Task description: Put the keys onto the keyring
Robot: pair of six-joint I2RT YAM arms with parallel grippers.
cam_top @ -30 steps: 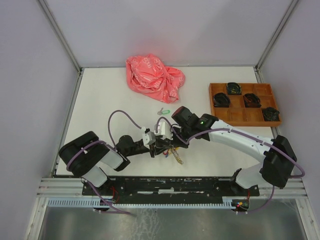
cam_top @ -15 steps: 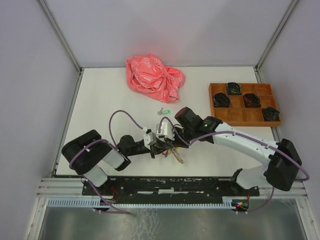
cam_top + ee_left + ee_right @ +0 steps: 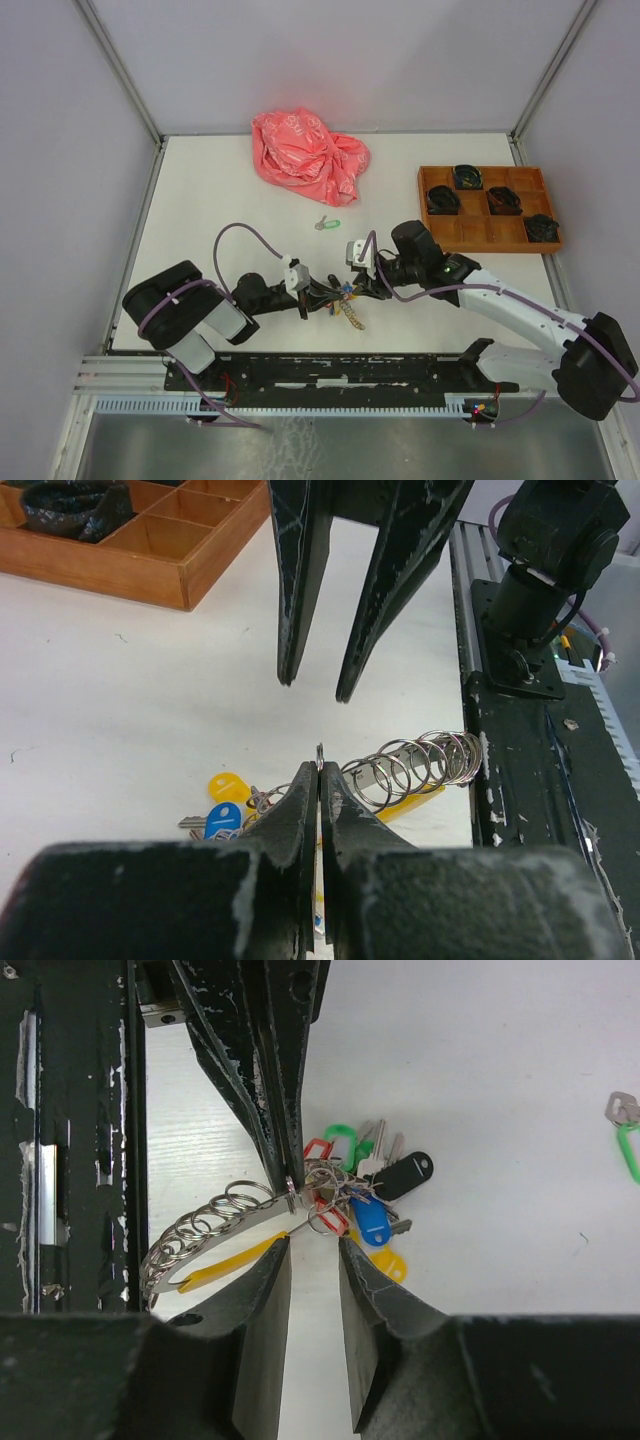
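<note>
Now the left gripper (image 3: 319,772) is pinched shut on the thin keyring (image 3: 319,750) and holds it on its edge. The right gripper (image 3: 313,1248) faces it, almost tip to tip. Its two fingers are apart and there is nothing between them. Right by the two tips lies the bunch of keys (image 3: 360,1200), with blue, yellow and black tags. A red tag (image 3: 317,1150) and a green one show at the edge of the bunch, but I cannot tell if those two hang on the ring. One key with a green tag (image 3: 327,224) lies all alone on the table (image 3: 220,200). I don't think the next move turns on that one. It lies away from both tips, farther up the table toward the pink bag (image 3: 305,155), and well apart from the bunch. Seen from above it lies sideways, with the metal end to the left and the green tag to the right. Both tips look about as near to it as each other. But the left one has its fingers full, so I think the free right gripper should stay and take the ring from it.
</note>
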